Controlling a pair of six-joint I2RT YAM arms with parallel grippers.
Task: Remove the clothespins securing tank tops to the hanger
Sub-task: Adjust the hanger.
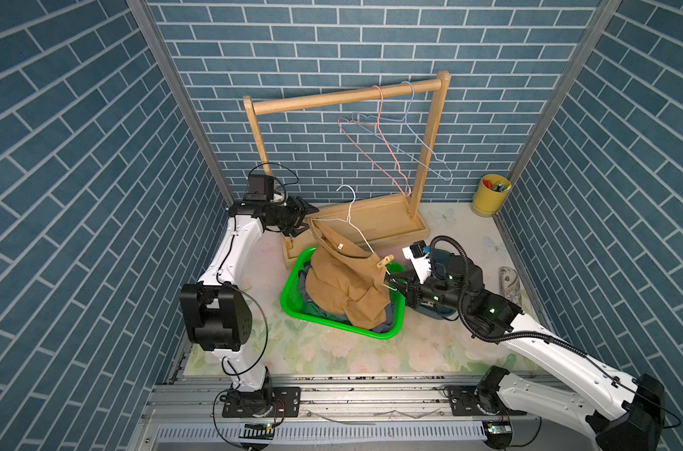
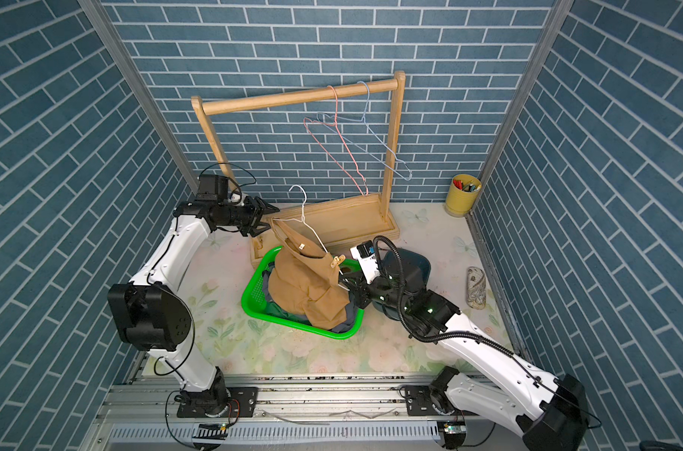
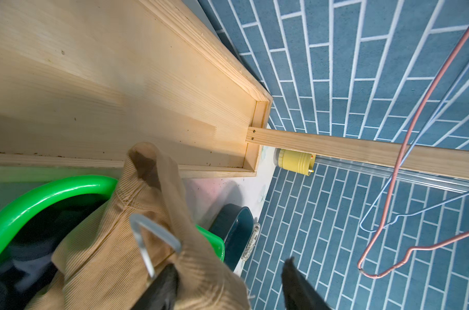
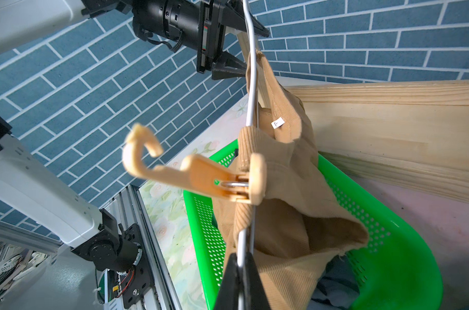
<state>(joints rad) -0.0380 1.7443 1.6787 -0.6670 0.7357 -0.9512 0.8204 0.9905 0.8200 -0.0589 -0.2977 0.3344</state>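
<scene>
R gripper [image 4: 240, 261] sits closest to the lens in rt wrist view. Its jaws are clenched on the white wire of the hanger [image 4: 250, 80] near a lower corner, so the frame is pinned and can't swing. Just past that grip one tan clip [image 4: 201, 177] bites the strap of the tan top [image 4: 289, 166] onto the wire. The clip's hook end sticks out sideways, clear to reach. It's the only clip seen on the garment; in both top views it sits at the hanger shoulder nearest R arm.

L gripper [image 1: 308, 221] is at the opposite shoulder, by the rack [image 1: 347, 95] base. Jaws apart, straddling wire + strap, clamping nothing as far as lt wrist view shows; cloth lies against one finger. No clip visible at that end.

Hanger slants btwn the two arms, hook up, off the rack. The top's hem slumps into basket [image 4: 405, 257], over grey-blue cloth [image 4: 335, 287]. Prob. held over the basket so the top drops in once freed.

Cup [image 1: 490, 199] in far corner by rt wall holds coloured bits [image 1: 496, 183] that look like clips; likely the drop spot.

Judgement: one clip on this top left to pull. L prob. needs to clamp its end so R can let go and pinch the clip handles. Risks: wire slips, strap snags.
</scene>
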